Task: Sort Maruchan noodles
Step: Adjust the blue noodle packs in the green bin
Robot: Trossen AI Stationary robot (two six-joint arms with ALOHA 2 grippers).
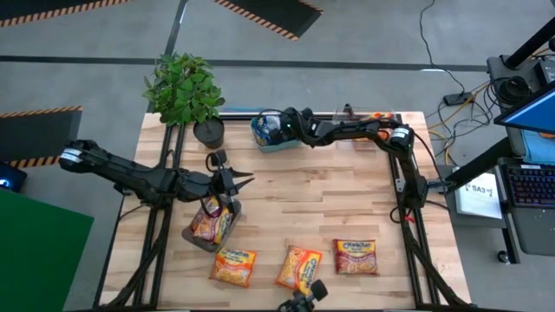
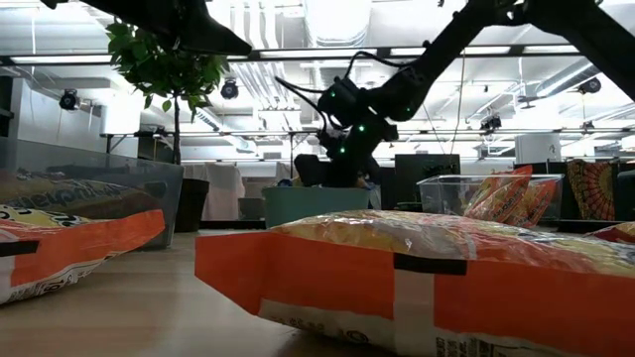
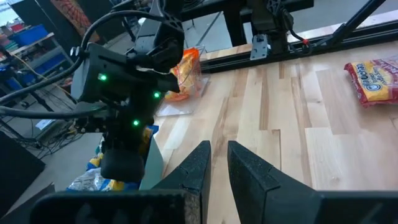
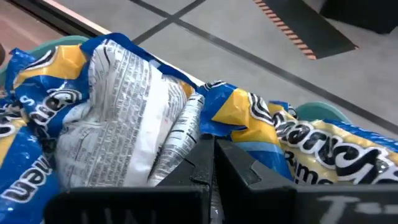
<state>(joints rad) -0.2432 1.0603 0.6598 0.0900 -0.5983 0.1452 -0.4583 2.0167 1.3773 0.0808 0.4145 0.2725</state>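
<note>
1. The blue-and-white Maruchan packets lay heaped in the teal tray at the far edge of the tabletop, and orange packets sat in a clear bin at the far right.
2. More packets lay in a clear bin near the left arm, so part of the sorting looked done.
3. Three loose packets remained on the near side: two orange ones and a red one (these were judged still to be sorted).
4. The right hand hung over the teal tray with its fingers pressed together, empty as far as could be seen; the left hand hovered above its bin, fingers nearly closed on nothing.
5. The light wooden tabletop carried a potted plant at its far left corner.
6. Around it lay grey floor with hazard-striped mats, a monitor and keyboard to the right.
</note>
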